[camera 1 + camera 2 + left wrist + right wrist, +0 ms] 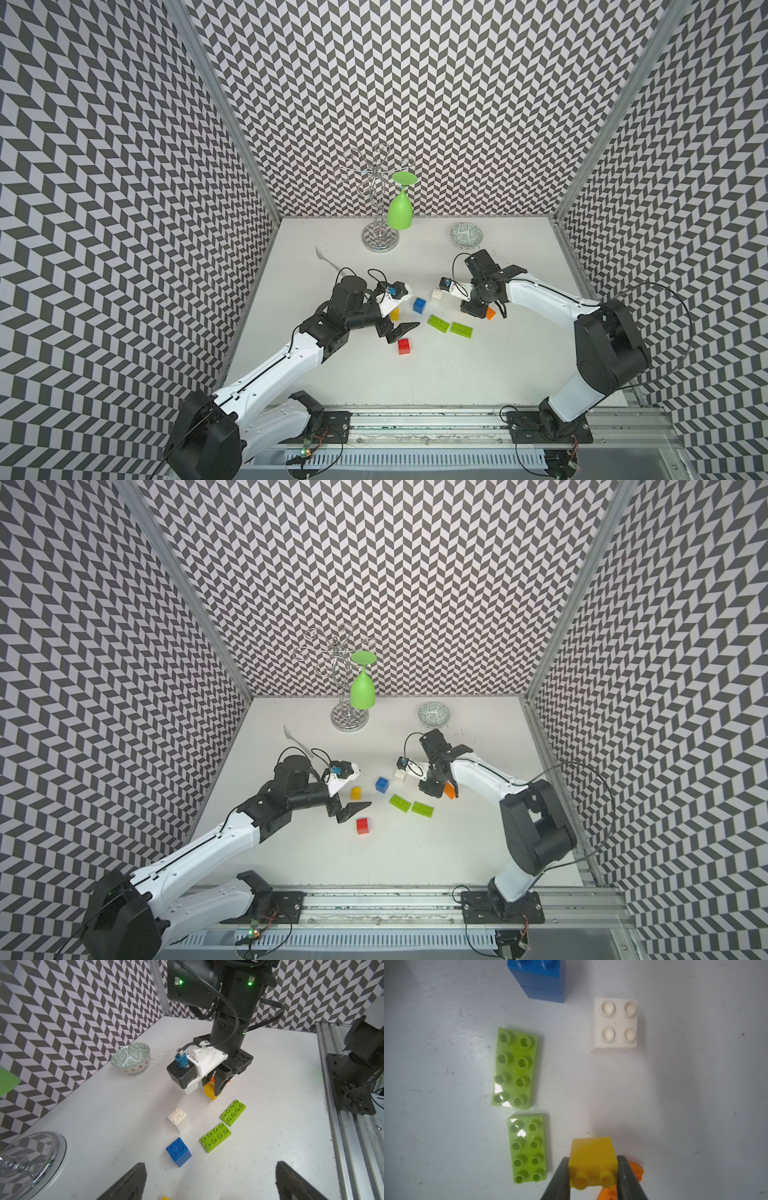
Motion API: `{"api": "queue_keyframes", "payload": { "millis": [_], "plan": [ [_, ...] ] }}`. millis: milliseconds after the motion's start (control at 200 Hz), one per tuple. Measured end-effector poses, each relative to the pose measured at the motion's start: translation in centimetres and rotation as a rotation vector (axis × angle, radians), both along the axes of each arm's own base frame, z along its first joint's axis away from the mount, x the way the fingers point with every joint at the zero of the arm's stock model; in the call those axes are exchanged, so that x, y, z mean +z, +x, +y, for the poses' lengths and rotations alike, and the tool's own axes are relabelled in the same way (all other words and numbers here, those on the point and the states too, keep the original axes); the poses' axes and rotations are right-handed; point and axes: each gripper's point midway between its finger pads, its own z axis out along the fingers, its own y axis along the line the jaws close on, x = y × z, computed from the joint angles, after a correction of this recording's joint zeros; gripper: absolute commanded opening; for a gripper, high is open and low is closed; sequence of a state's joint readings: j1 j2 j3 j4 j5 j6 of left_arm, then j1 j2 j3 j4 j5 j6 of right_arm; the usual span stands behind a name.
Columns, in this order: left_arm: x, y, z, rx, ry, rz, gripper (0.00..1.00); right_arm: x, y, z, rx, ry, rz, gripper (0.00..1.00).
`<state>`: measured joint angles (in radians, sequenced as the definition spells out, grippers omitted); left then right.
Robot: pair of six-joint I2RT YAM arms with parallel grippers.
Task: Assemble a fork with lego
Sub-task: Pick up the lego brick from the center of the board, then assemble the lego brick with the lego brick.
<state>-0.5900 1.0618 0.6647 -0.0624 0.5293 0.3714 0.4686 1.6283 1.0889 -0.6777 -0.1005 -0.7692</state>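
Those green bricks [516,1068] were smooth glossy plastic, proper glare on them; tabletop [446,1022] looked matt and scuffed, the rack base [374,248] mirror-shiny metal, bowl [135,1068] glazed.

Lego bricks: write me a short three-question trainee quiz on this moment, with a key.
1. True or false: the left gripper grips the red brick.
2. Which brick is the right gripper shut on? A blue, B yellow, C white.
3. Fill in: ___ lime green bricks lie loose, studs up.
Key: 1 false, its jaws stand open and empty. 2 B, the yellow brick. 3 two.
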Motion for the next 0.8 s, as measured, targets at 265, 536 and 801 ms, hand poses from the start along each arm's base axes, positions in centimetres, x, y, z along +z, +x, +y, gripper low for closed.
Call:
{"api": "queue_keyframes", "payload": {
  "millis": [265,536,801],
  "plan": [
    [-0.1,-0.8,-0.2,-0.008,0.013,-0.032,0.99,-0.2,-3.0,-0.5,-0.006,0.009,0.031,0.00],
    [-2.0,-1.0,-0.2,0.004,0.077,-0.019,0.98,-1.2,-5.9,-0.2,0.021,0.023,0.071,0.00],
    [-2.4,-0.2,0.3,0.053,0.107,-0.029,0.98,-1.7,-5.9,0.1,0.021,0.036,0.068,0.00]
  ]
}}
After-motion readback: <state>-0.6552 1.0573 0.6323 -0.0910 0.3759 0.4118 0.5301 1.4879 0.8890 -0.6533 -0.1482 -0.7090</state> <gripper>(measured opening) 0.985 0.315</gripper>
